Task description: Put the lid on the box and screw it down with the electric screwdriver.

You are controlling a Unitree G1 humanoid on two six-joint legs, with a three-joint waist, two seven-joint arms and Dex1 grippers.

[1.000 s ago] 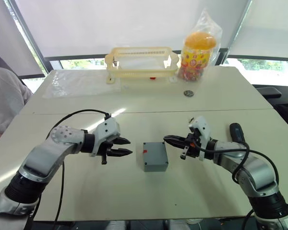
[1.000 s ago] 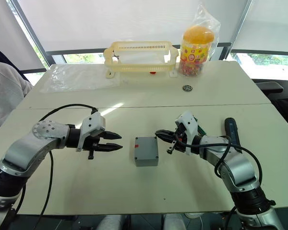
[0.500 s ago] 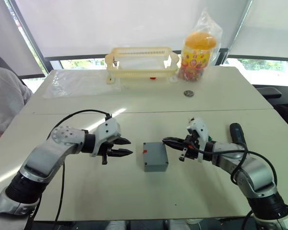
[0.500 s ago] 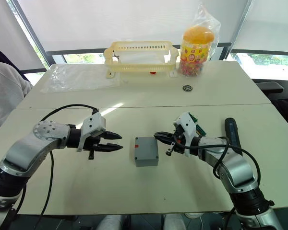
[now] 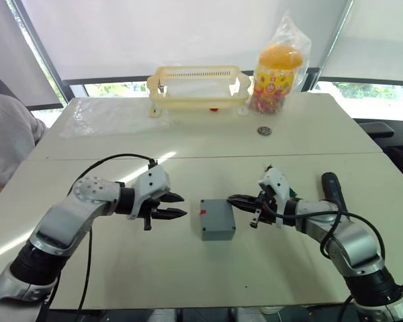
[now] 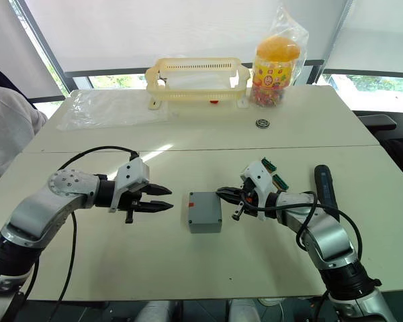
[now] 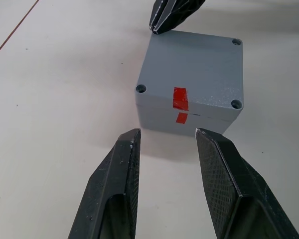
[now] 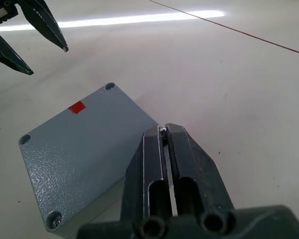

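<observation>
Person [image 5: 3, 137]: grey sleeve at the left edge of the head view.
Plastic sheet [image 5: 111, 115]: clear, flat on the far table [image 5: 309, 127], upper left.
Left gripper [image 5: 175, 206]: lower left of centre, fingers apart, tips pointing at the box across a small gap, holding nothing.
Basket [image 5: 198, 87]: pale yellow, upper centre, at the far table edge.
Box [image 5: 217, 219]: centre of the near table, between the two grippers, with the lid [image 7: 199, 69] already seated on top; red marks on the side facing the left gripper, screw holes at the corners.
Right gripper [image 5: 235, 199]: right of centre, fingers pressed together, tips at the box's right top edge; contact cannot be told.
Jar [image 5: 277, 70]: orange-capped, in a clear bag, upper right.
Washer [image 5: 264, 131]: small round metal piece below the jar.
Circuit boards [image 6: 274, 173]: green, just behind the right wrist.
Screwdriver [image 5: 334, 190]: dark, lying on the table at the right, beside the right forearm.
</observation>
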